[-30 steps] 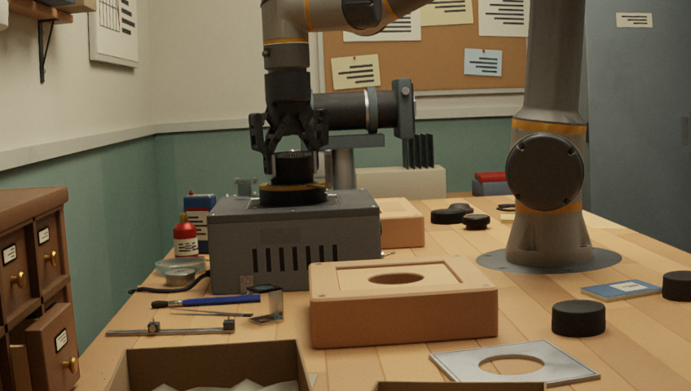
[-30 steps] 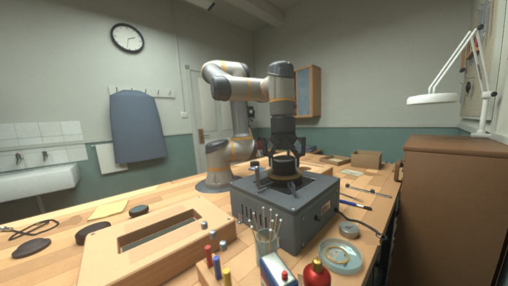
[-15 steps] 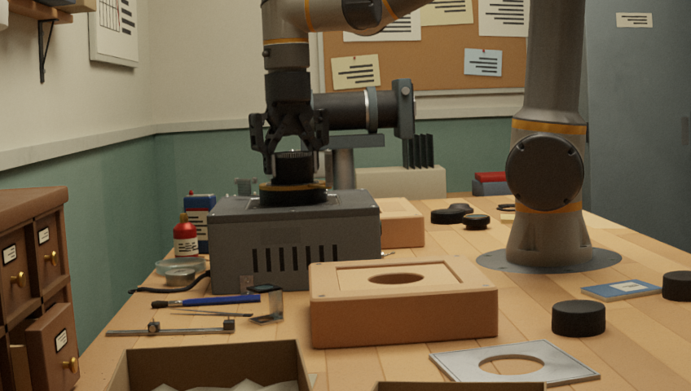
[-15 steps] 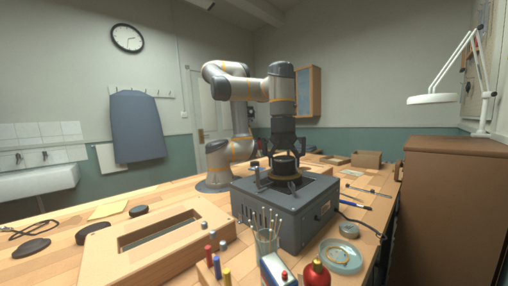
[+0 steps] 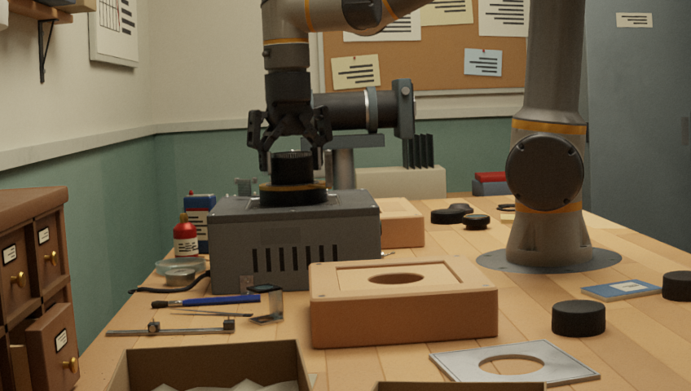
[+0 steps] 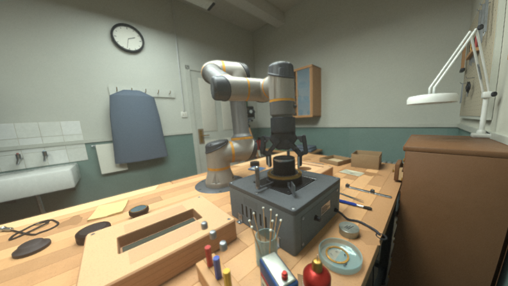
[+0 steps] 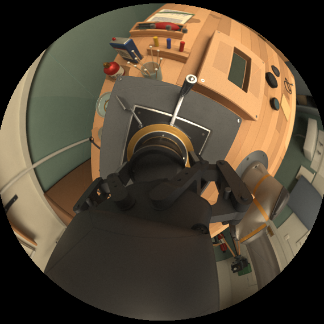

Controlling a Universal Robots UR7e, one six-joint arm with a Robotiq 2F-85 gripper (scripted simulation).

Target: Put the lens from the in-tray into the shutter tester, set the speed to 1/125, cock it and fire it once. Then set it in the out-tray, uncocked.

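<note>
On the grey shutter tester [image 5: 293, 237] [image 6: 284, 206] [image 7: 169, 121] near the bench's wall side, the black lens [image 5: 292, 179] [image 6: 284, 170] [image 7: 158, 145] with its brass-coloured ring sits upright in the top recess. My gripper [image 5: 290, 157] [image 6: 284, 158] [image 7: 160, 178] hangs straight down over the lens barrel, open and holding nothing. Two thin metal parts [image 7: 179, 99] [image 7: 130, 110] stick up from the tester's top beside the lens. A wooden tray with a round hole [image 5: 402, 300] lies in front of the tester, and another wooden tray [image 5: 400, 223] sits behind it.
Behind the tester stands a black tube on a post [image 5: 359, 111] before a cork board. The arm's base [image 5: 548, 194] rises on the right. Black caps [image 5: 578, 317], a metal plate with a hole [image 5: 514, 368], a brush [image 5: 203, 301], a red bottle [image 5: 185, 236] and a cardboard box [image 5: 208, 366] lie around.
</note>
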